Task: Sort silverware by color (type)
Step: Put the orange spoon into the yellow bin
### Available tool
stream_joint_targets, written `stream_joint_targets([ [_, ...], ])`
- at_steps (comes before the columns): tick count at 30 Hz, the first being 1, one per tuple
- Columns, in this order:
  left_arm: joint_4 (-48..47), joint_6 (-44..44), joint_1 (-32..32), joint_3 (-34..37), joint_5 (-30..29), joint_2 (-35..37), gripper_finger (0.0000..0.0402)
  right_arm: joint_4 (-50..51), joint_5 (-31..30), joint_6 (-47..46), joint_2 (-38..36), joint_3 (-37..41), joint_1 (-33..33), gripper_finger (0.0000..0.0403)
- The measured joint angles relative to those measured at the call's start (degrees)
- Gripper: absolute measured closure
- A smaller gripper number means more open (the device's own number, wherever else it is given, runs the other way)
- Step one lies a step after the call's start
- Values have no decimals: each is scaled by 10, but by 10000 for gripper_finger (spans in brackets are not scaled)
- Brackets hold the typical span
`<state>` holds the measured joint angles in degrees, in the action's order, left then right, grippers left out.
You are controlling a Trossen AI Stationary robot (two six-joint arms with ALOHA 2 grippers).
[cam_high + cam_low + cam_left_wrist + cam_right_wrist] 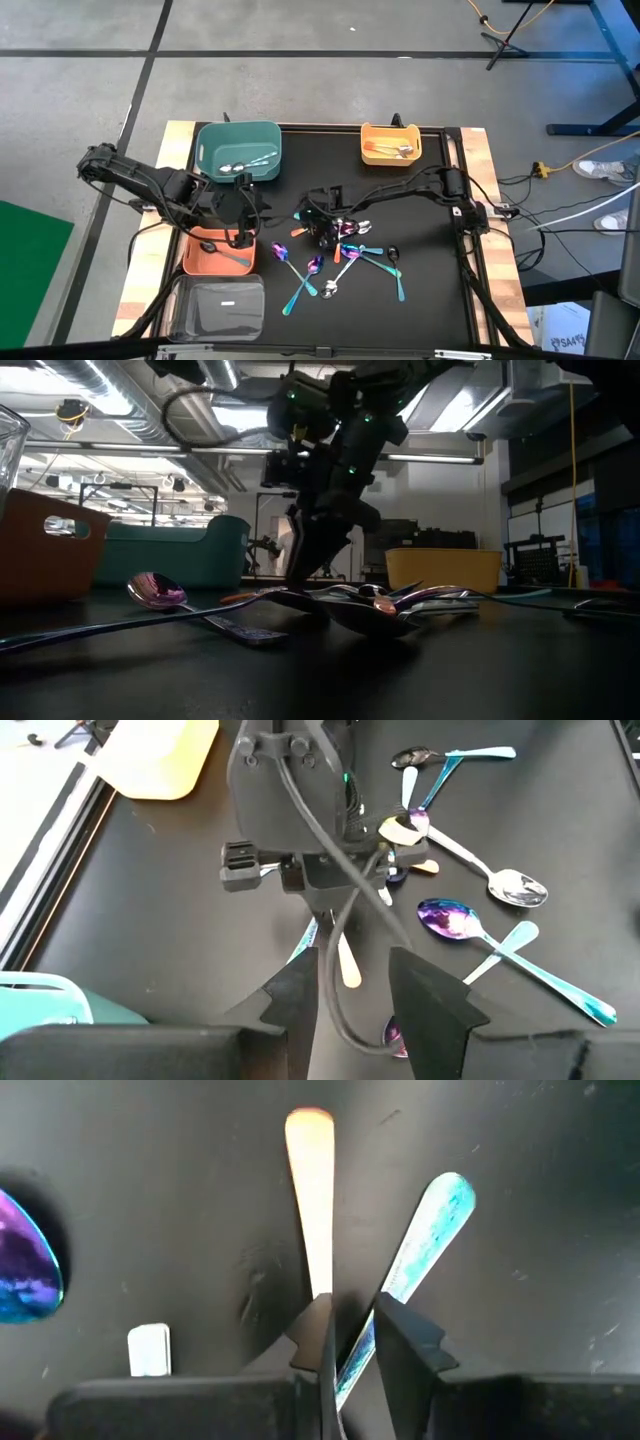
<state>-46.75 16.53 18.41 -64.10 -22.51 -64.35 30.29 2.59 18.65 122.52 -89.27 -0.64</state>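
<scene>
left gripper (238, 236): i have it parked over the mat beside the orange bin (200, 262), fingers apart, nothing between them.
silverware (345, 262): loose pile mid-mat, a few already in the teal bin (212, 138) and yellow bin (372, 132).
right gripper (347, 1342): down on the pile, jaws narrow, still open around what looks like the teal spoon's handle; orange spoon (309, 1180) just beside.
handling: i judge them light, stiff, slick; take mid-handle.
writing: none readable.
</scene>
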Motion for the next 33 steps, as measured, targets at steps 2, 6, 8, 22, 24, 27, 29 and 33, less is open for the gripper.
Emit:
stream_joint_targets([
  [2,0,0,0,0,0,0,283,1,0,0,2,0,0,340],
  [6,-1,-1,0,0,0,0,283,-1,0,0,7,-1,0,340],
  [8,-1,-1,0,0,0,0,283,-2,0,0,10,-1,-1,340],
  [22,-2,-1,0,0,0,0,283,3,2,-3,5,-1,-1,340],
  [24,-2,-1,0,0,1,0,283,4,14,-3,5,0,-1,340],
  [27,-2,-1,0,0,1,0,283,4,28,-4,5,0,-1,340],
  [29,-2,-1,0,0,1,0,283,4,31,-4,5,0,-1,340],
  [33,-2,-1,0,0,1,0,283,3,31,-4,5,0,-1,340],
])
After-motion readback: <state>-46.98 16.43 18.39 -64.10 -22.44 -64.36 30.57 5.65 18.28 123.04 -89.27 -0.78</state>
